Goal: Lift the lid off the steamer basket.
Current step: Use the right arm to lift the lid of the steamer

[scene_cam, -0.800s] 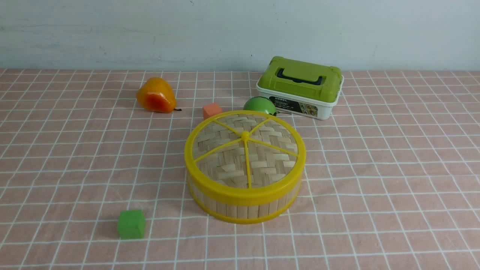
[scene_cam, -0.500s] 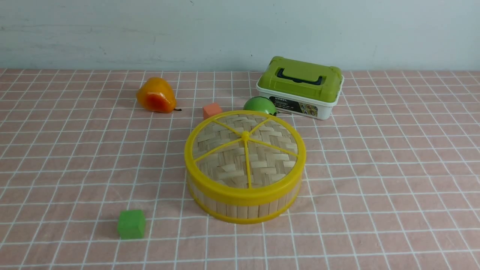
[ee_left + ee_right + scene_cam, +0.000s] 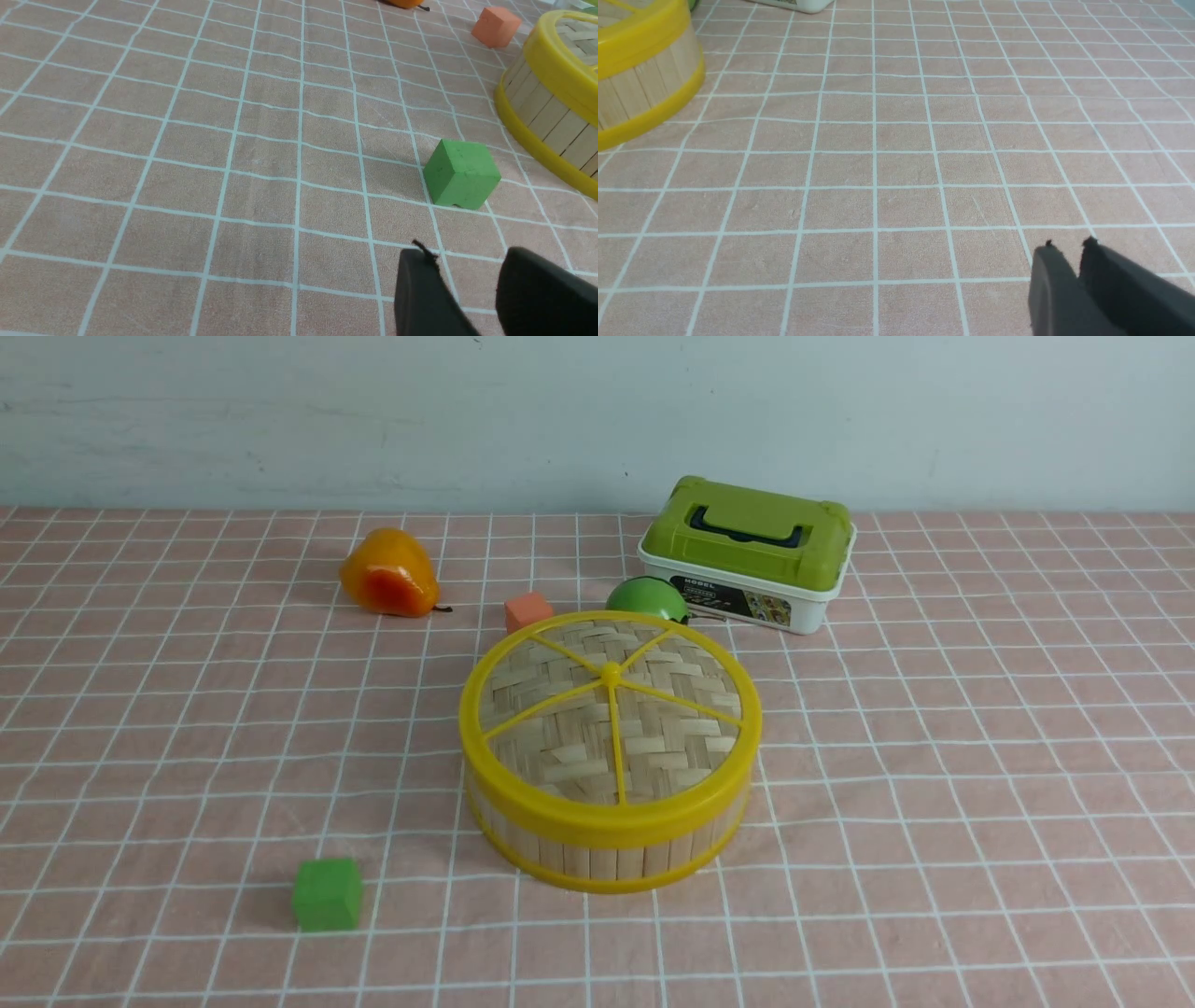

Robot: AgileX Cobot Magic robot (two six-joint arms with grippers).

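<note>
The steamer basket (image 3: pixel 607 861) stands on the pink checked cloth at the middle of the front view, with the woven lid (image 3: pixel 611 709) seated flat on its top ring. Neither gripper shows in the front view. In the left wrist view my left gripper (image 3: pixel 467 254) is open and empty, low over the cloth, with the basket wall (image 3: pixel 546 116) and lid rim (image 3: pixel 556 60) well off to one side. In the right wrist view my right gripper (image 3: pixel 1068 245) is shut and empty over bare cloth, far from the basket (image 3: pixel 640 74).
A green cube (image 3: pixel 327 893) lies front left of the basket and near my left gripper (image 3: pixel 460 172). Behind the basket are an orange cube (image 3: pixel 527 611), a green round fruit (image 3: pixel 646 597), an orange pear (image 3: pixel 387 574) and a white box with green lid (image 3: pixel 747 551).
</note>
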